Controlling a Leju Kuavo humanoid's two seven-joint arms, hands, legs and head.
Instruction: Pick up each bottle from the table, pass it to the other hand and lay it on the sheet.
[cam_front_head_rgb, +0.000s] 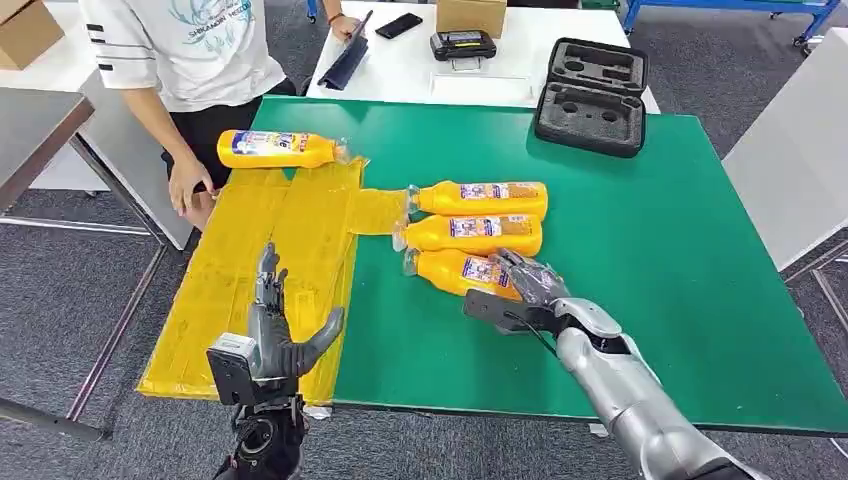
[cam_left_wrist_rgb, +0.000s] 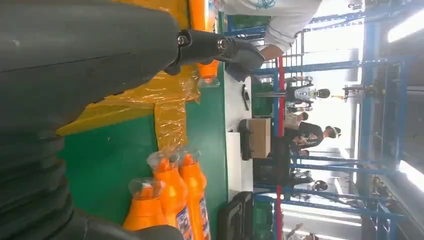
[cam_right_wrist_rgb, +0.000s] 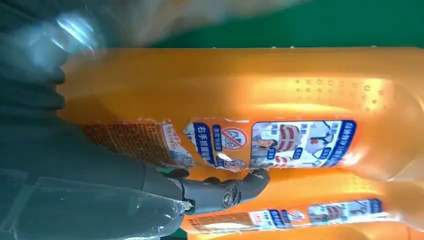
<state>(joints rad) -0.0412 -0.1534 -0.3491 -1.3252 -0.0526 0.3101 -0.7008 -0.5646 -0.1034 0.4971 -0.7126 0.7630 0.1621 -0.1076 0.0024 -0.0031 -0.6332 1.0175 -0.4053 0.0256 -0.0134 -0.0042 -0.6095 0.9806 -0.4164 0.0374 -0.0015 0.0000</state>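
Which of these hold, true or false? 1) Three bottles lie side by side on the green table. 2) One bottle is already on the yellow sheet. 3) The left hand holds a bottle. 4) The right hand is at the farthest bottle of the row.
1) True: three bottles lie together on the green table.
2) True: one bottle lies at the yellow sheet's far end.
3) False: the left hand is empty, fingers apart, over the sheet.
4) False: the right hand is on the nearest bottle.

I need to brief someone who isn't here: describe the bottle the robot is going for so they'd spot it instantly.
On the green table, three orange bottles lie side by side just right of the yellow sheet. It is the nearest bottle, closest to the robot, the one with the right hand resting on its base end.
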